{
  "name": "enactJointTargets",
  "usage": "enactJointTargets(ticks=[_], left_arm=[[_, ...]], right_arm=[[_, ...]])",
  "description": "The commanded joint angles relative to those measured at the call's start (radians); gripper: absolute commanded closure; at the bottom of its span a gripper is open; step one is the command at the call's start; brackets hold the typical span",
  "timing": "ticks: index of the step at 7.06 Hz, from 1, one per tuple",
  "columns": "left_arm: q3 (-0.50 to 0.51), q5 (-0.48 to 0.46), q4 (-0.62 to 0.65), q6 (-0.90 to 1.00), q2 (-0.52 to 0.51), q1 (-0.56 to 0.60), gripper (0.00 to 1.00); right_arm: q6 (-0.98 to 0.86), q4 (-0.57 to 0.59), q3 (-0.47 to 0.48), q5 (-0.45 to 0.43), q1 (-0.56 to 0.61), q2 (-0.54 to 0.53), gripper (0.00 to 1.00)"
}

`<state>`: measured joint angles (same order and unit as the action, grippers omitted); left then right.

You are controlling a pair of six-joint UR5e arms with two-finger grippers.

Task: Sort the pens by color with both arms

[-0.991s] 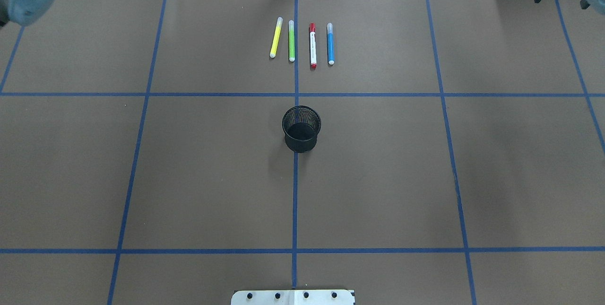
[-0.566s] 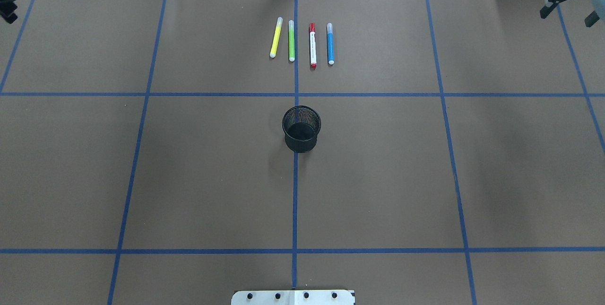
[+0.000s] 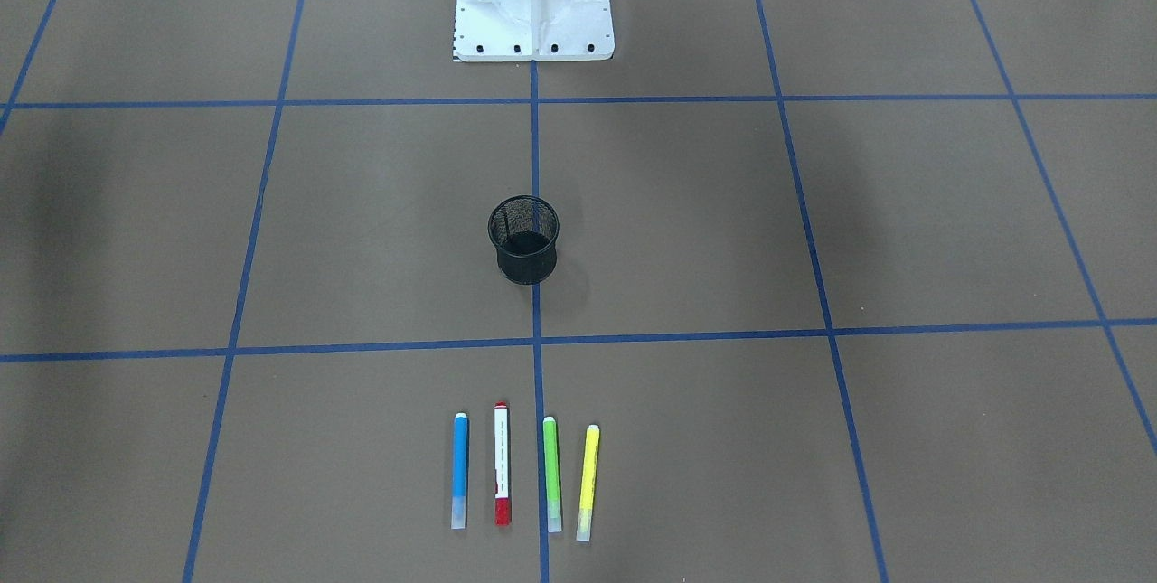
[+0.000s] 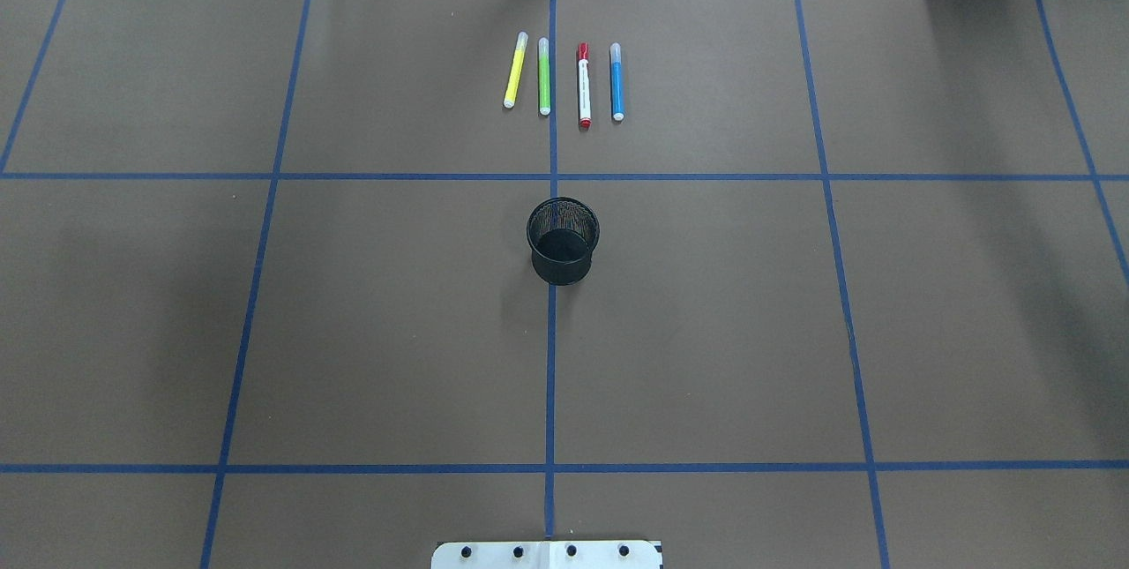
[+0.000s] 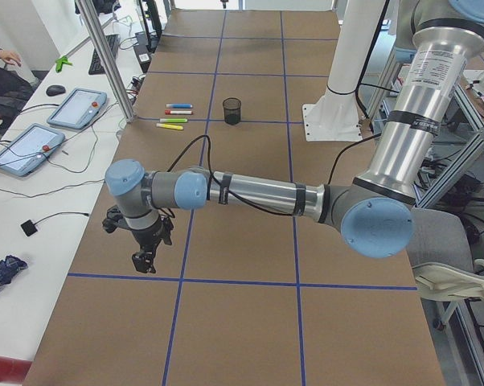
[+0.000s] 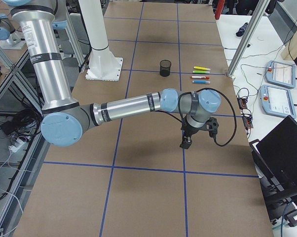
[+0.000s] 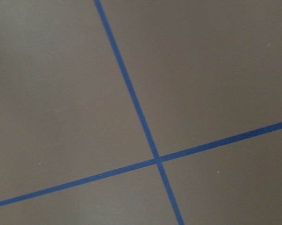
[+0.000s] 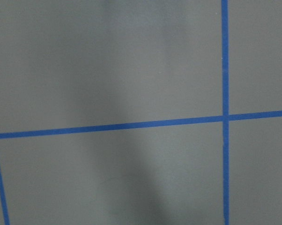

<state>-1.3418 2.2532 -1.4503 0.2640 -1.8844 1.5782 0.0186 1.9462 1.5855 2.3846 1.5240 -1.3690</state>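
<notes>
Nearest the robot, the white pedestal point(image 4: 547, 554) stands on the brown desk point(image 4: 353, 331), on the centre line of the blue tape grid point(image 4: 551, 375) that divides the desk into squares

Out to each side, both arms reach high over the ends of the desk, well apart from the task's things. The left arm point(image 5: 258, 194) stretches to the left end, and its left tool point(image 5: 143, 260) hangs pointing down well above the paper. The right arm point(image 6: 129, 105) does the same at the right end, with the right tool point(image 6: 186, 143) pointing down. Each tool shows only in a side view, and its jaws are wide apart. Both wrist cameras see only bare brown paper and crossing tape

Farther out, in the middle of the desk, a black mesh cup point(image 4: 563, 241) stands upright on the centre line

Farthest, near the far edge, the four pens lie flat in a row, roughly parallel and apart from one another. From left to right they are the yellow highlighter point(image 4: 515, 70), the green highlighter point(image 4: 544, 76) just left of the centre line, the white marker point(image 4: 583, 86) with red caps just right of it, and the blue highlighter point(image 4: 616, 81)
</notes>
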Motion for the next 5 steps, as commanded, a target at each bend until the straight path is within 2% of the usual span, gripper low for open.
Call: enactJointTargets(ticks=[1,2,3,4,5], left_arm=[[0.052,0.109,-0.009,0.031,0.03,0.088,0.0],[0.021,0.111,0.002,0.017,0.028,0.085,0.0],[-0.032,0.111,0.002,-0.074,0.039,0.086,0.0],[-0.104,0.108,0.001,-0.095,0.091,0.085,0.0],[-0.12,0.111,-0.001,-0.095,0.112,0.086,0.0]], right_arm=[[-0.023,-0.007,0.025,-0.043,0.044,-0.073,0.0],[-0.014,-0.006,0.051,-0.091,0.044,-0.097,0.0],[-0.015,-0.006,0.101,-0.091,0.045,-0.167,0.0],[-0.005,-0.006,0.131,-0.088,0.045,-0.191,0.0],[-0.006,-0.007,0.114,-0.088,0.044,-0.177,0.0]])
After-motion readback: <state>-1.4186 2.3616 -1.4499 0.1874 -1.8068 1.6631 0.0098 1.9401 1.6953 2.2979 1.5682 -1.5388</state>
